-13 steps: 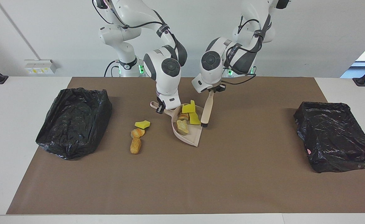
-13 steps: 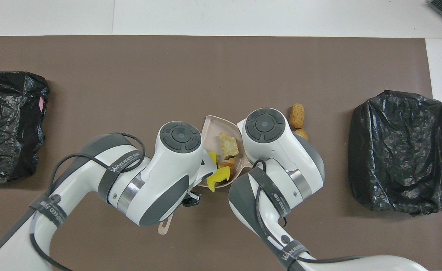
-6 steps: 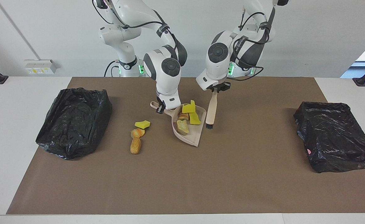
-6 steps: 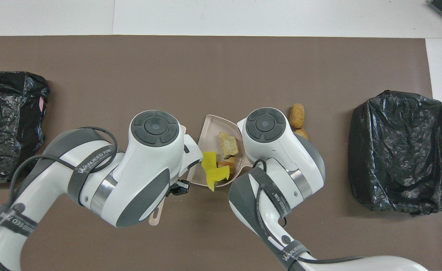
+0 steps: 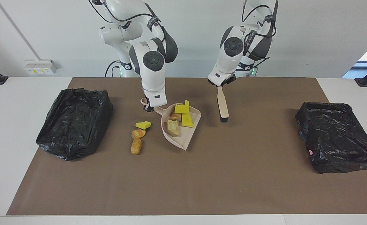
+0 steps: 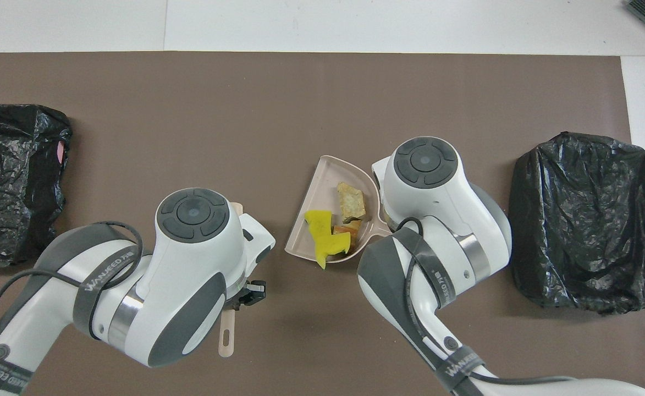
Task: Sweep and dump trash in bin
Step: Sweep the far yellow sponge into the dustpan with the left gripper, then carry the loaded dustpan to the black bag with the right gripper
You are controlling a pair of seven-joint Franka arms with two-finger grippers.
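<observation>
Now: crinkled black bin bag (image 5: 74,122) at the right arm's end. Three trash lumps (image 5: 138,135), yellow foam and golden pastry, lie on the brown mat (image 5: 183,181), at about 7 o'clock from the right gripper (image 5: 148,107), clamped on the smooth beige dustpan (image 5: 188,136) handle. Four chunks (image 5: 179,118) sit in the pan. Left gripper (image 5: 221,85) is clenched on the wooden brush (image 5: 223,107), bristles down. Second bag (image 5: 336,137) lies at the left arm's end.
</observation>
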